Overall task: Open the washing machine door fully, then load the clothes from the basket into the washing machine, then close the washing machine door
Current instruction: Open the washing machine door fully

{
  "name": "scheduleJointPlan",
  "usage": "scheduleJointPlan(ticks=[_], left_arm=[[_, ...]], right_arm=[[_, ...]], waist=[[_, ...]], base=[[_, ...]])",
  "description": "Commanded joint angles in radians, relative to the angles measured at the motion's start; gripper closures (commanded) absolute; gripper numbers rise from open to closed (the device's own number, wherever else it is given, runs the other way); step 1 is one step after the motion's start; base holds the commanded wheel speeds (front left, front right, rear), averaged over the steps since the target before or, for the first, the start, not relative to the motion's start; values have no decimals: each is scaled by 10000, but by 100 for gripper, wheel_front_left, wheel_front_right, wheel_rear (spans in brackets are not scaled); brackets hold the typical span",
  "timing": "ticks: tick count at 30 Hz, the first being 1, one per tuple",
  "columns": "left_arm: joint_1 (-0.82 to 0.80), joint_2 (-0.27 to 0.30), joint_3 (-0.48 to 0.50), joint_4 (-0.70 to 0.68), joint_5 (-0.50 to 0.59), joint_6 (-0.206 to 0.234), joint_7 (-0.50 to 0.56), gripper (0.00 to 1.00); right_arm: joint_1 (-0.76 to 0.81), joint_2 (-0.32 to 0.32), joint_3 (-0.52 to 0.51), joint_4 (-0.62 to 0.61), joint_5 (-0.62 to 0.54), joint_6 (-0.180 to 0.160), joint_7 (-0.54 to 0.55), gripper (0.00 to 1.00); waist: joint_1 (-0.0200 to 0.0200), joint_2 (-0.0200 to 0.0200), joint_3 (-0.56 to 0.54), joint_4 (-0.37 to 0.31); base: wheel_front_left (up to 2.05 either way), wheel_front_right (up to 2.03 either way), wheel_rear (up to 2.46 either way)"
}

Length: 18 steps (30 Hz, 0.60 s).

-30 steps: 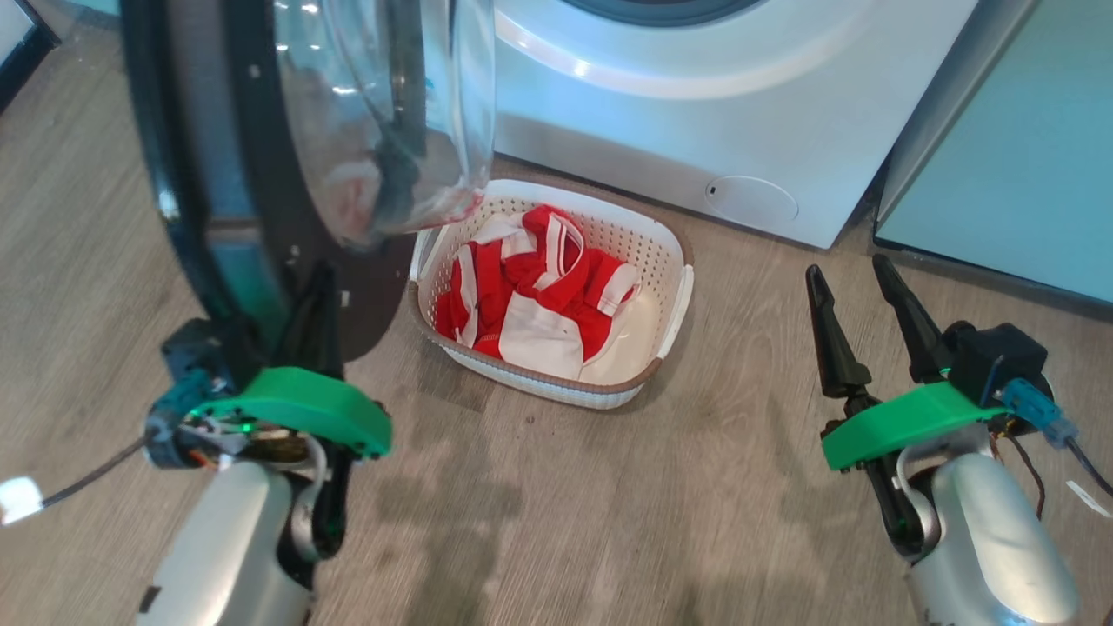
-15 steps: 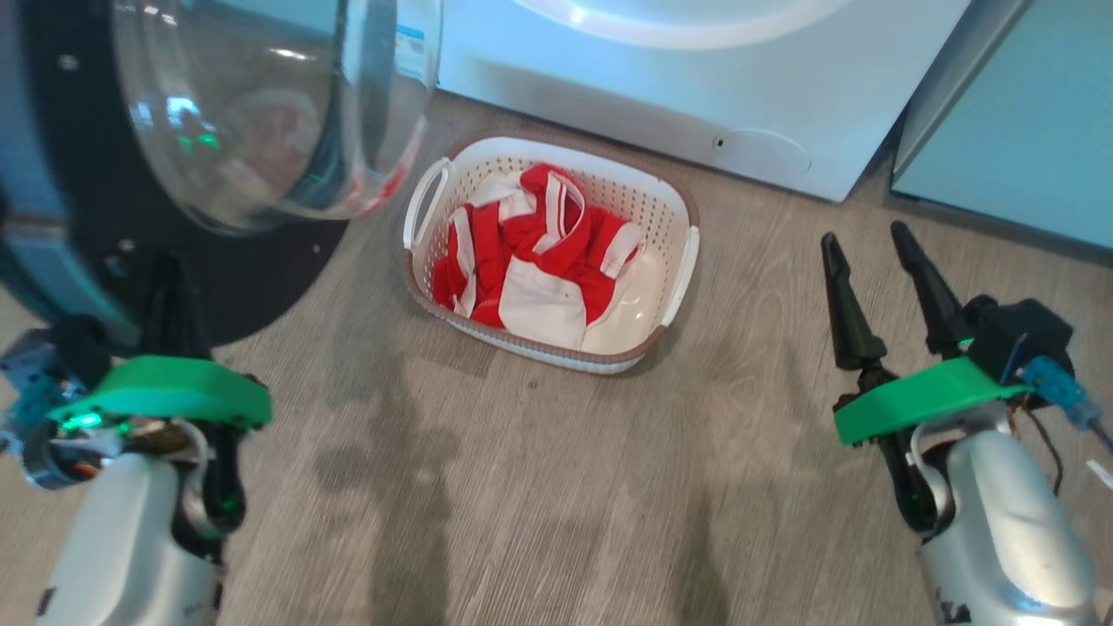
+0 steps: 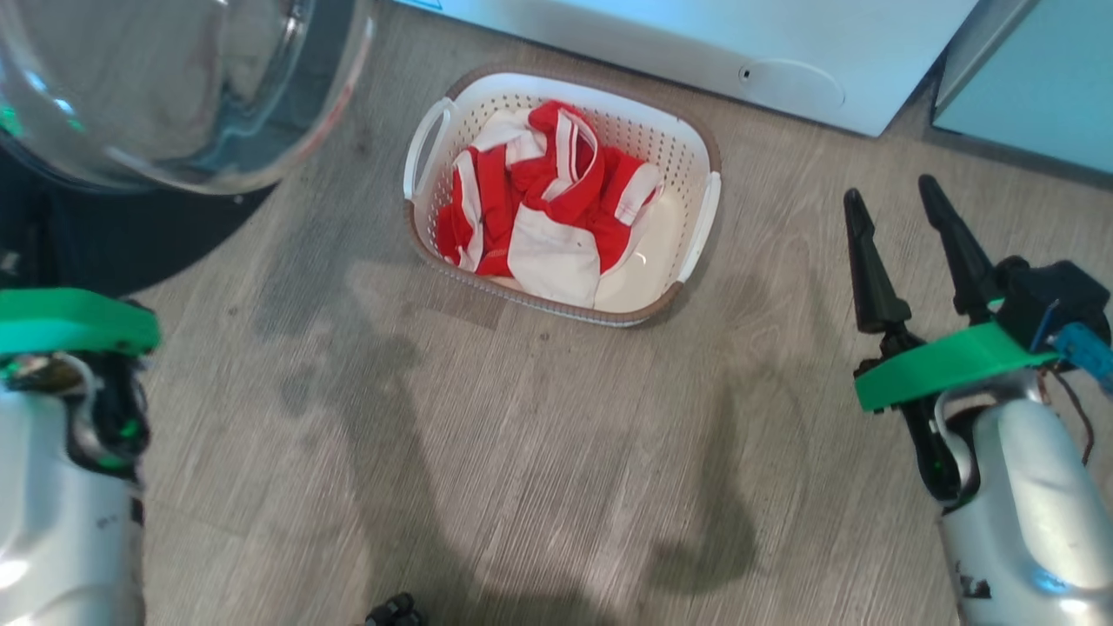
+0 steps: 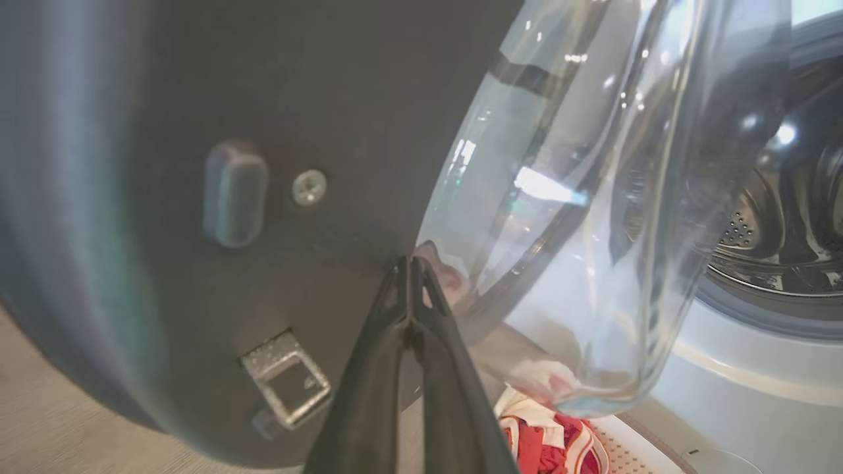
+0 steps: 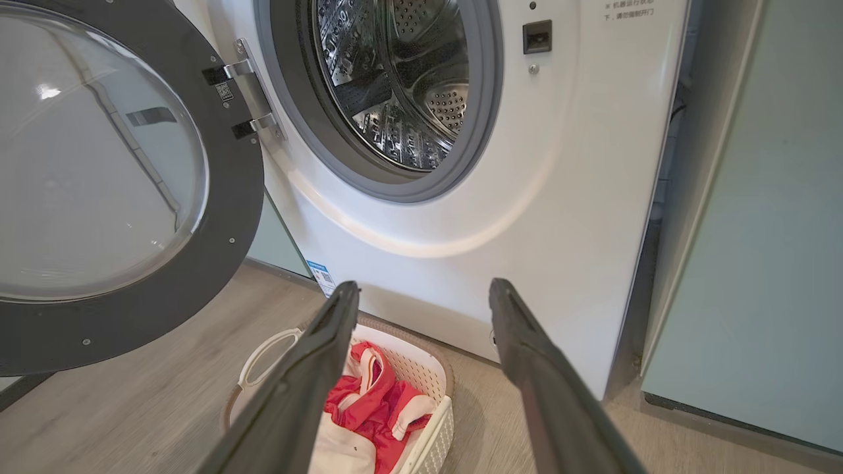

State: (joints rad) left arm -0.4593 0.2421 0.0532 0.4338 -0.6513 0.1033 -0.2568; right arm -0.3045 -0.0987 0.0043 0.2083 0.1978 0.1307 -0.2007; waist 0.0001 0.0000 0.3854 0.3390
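The washing machine door [image 5: 224, 217] stands swung open on its hinge, glass bulging toward me [image 3: 174, 87]. In the left wrist view my left gripper [image 4: 409, 262] is shut and empty, tips pressed on the door's black inner rim [image 4: 197, 99] beside the glass. The white washing machine [image 5: 579, 164] shows its steel drum [image 5: 402, 72]. On the floor before it sits the cream basket [image 3: 700, 226] with the red and white clothes [image 3: 539, 209] bundled inside. My right gripper [image 3: 896, 196] is open and empty, right of the basket, and hangs above it in the right wrist view [image 5: 425, 289].
A pale teal cabinet [image 3: 1026, 78] stands right of the machine, close to my right arm. The wood floor [image 3: 522, 452] stretches between my arms in front of the basket. The round flap [image 3: 791, 83] sits low on the machine's front.
The door has swung further left, away from the basket, with my left arm moving left against it. The head camera has tilted down. The right gripper keeps its pose.
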Motion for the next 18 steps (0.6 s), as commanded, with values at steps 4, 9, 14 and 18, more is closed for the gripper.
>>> scheduleJointPlan(ticks=[4, 9, 14, 18], left_arm=[[-853, 621, 1312, 336, 270, -414, -47, 100], [-1361, 682, 2095, 986, 664, -863, -48, 100], [-1794, 826, 2989, 1575, 1054, -1084, -48, 100], [-2004, 923, 3575, 1952, 1361, -1310, -48, 100]], right_arm=[[-525, -63, 251, -536, -123, 0, 98, 0], [-662, -121, 258, -614, -128, 0, 176, 0], [-797, -135, 325, -612, -135, 0, 215, 0], [-878, -121, 380, -569, -132, 0, 195, 0]], waist=[[-1, 0, 390, -42], [-1, 0, 573, -56], [-1, 0, 663, -116], [-1, 0, 673, -162]], base=[[0, 0, 0], [0, 0, 0], [0, 0, 0], [0, 0, 0]])
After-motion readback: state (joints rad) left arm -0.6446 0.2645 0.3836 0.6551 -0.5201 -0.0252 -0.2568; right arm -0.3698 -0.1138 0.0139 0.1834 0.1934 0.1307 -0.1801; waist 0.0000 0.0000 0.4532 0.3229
